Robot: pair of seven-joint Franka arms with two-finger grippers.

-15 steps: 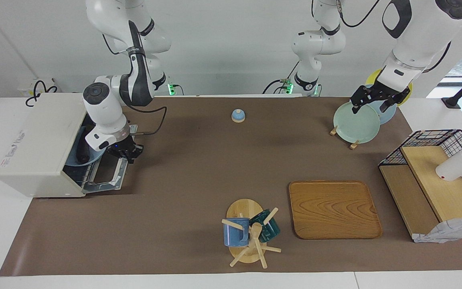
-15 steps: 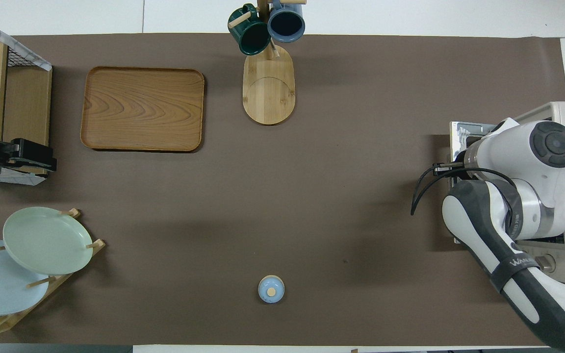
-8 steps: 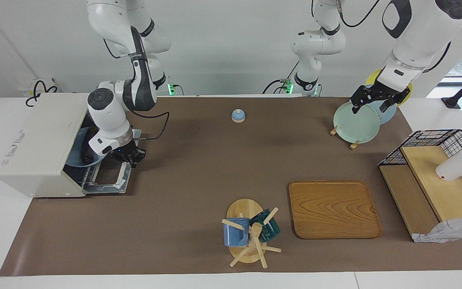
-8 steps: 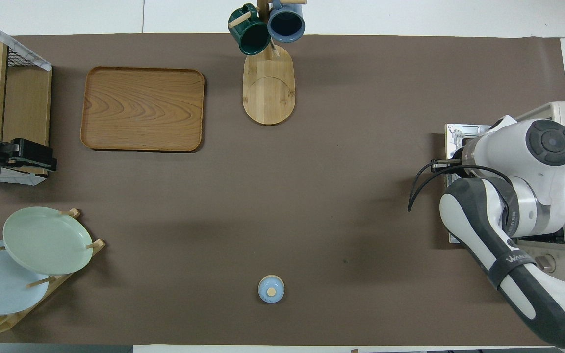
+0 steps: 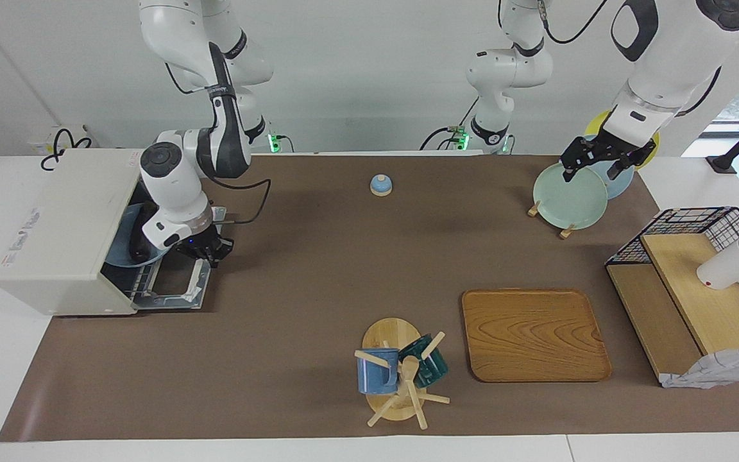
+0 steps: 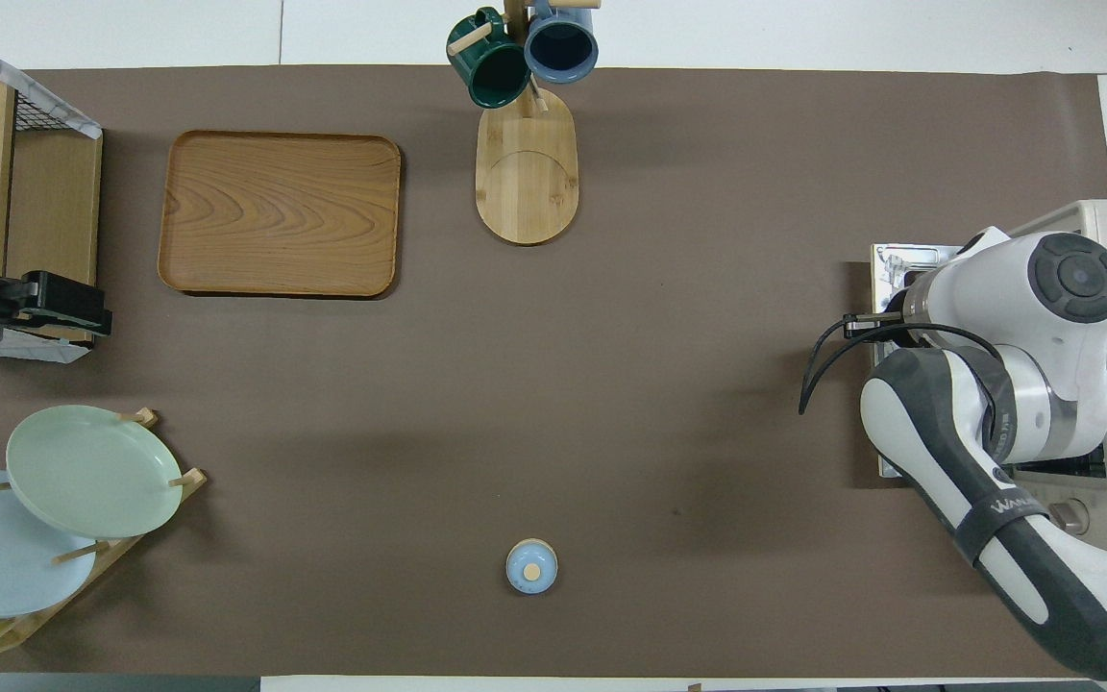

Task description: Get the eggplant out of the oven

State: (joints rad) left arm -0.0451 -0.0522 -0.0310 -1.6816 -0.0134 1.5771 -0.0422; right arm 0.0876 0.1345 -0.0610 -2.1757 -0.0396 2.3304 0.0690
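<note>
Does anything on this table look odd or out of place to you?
One thing: a blue plate sits tilted in the open oven, with something dark, perhaps the eggplant, on it. The right claw is over the dropped oven door.

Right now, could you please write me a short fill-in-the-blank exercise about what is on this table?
1. The oven stands with its door ____.
2. The right gripper is over the oven's ____.
3. Two mugs hang on the mug tree: one dark green, one ____.
4. The left gripper hangs near the rack of ____.

Missing words: open; door; blue; plates
</note>
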